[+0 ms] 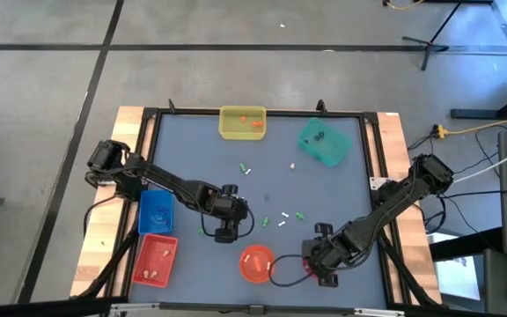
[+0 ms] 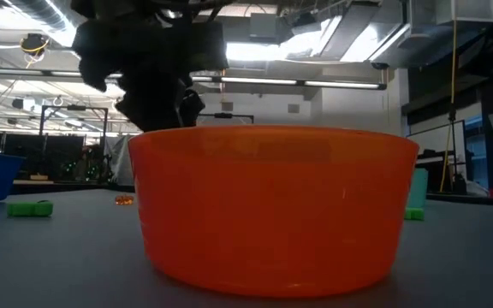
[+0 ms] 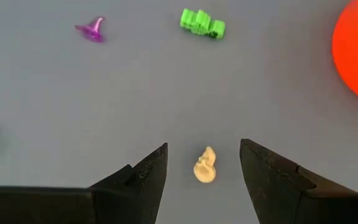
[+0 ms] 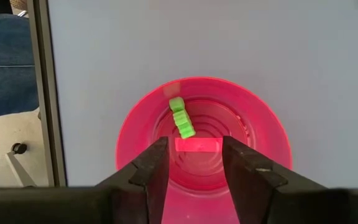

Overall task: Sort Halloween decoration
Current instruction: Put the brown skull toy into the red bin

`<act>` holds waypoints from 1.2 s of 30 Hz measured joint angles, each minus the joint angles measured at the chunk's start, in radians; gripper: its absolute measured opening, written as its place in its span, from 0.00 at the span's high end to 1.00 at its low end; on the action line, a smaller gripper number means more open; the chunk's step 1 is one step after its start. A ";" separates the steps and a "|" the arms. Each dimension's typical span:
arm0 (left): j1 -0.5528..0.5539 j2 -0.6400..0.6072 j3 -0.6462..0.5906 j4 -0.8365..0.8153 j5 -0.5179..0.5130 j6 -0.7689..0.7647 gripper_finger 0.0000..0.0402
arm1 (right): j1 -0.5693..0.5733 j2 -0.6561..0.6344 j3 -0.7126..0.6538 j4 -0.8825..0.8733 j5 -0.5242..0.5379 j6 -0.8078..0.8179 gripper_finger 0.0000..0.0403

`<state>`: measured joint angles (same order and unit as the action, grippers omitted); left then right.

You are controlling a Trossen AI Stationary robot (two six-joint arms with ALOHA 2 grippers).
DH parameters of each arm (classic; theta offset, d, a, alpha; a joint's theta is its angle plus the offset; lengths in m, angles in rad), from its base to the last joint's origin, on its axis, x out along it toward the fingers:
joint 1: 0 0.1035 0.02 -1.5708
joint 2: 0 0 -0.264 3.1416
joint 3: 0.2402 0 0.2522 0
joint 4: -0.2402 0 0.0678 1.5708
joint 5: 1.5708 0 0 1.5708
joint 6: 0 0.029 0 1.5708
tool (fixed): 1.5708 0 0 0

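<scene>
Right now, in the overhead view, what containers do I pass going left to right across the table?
Red tray and blue tray together at the left → yellow tray → orange bowl → pink and teal bowls.

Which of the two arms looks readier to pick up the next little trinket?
The left hand: its open fingers are already above a beige trinket. The right hand is over the pink bowl, apparently dropping a green piece.
</scene>
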<state>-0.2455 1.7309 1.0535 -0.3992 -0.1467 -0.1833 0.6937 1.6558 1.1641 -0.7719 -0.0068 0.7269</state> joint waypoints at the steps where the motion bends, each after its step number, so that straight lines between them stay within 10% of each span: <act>1: 0.000 0.000 -0.010 0.014 0.000 0.000 0.54 | 0.000 0.000 0.000 0.000 0.003 0.000 0.64; 36: 0.000 0.000 -0.305 0.428 0.011 -0.081 0.54 | 0.000 -0.001 0.000 0.007 0.052 0.000 0.64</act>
<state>-0.2455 1.7306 0.7486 0.0285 -0.1352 -0.2642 0.6937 1.6550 1.1641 -0.7650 0.0456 0.7272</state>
